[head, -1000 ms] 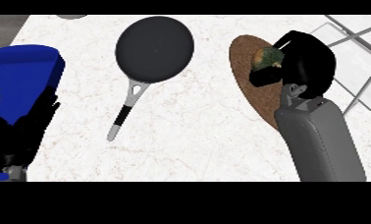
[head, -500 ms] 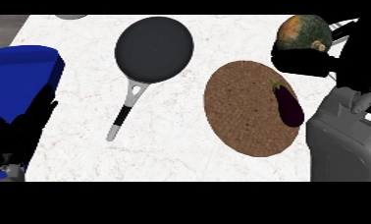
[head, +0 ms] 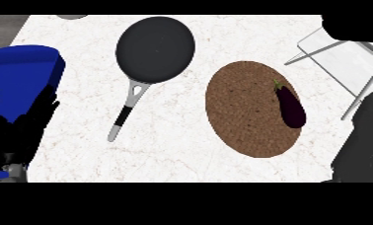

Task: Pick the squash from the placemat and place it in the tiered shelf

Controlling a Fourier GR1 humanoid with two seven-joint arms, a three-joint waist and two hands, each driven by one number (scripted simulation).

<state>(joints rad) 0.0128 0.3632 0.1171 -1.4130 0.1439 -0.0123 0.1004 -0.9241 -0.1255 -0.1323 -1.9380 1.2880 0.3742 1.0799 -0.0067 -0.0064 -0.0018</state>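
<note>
The brown woven placemat [head: 247, 110] lies right of the counter's middle. On its right part rests a dark purple eggplant [head: 290, 106]. No squash shows anywhere. The tiered shelf [head: 337, 57], grey wire with pale panels, stands at the right edge. Only a black shape of my right hand [head: 348, 27] appears, at the top right corner above the shelf; whatever it holds is hidden. Its grey forearm [head: 357, 140] runs up the right edge. My left hand [head: 27, 120] rests open at the left edge, fingers up.
A black frying pan [head: 155, 49] with a grey and black handle [head: 125, 115] lies left of the placemat. A blue container [head: 27, 78] stands at the left edge behind my left hand. A grey object [head: 70, 17] peeks in at the top left.
My right hand lifted the squash off the placemat and carried it up and to the right, beyond the top right corner. The eggplant came into view. The left hand stayed still.
</note>
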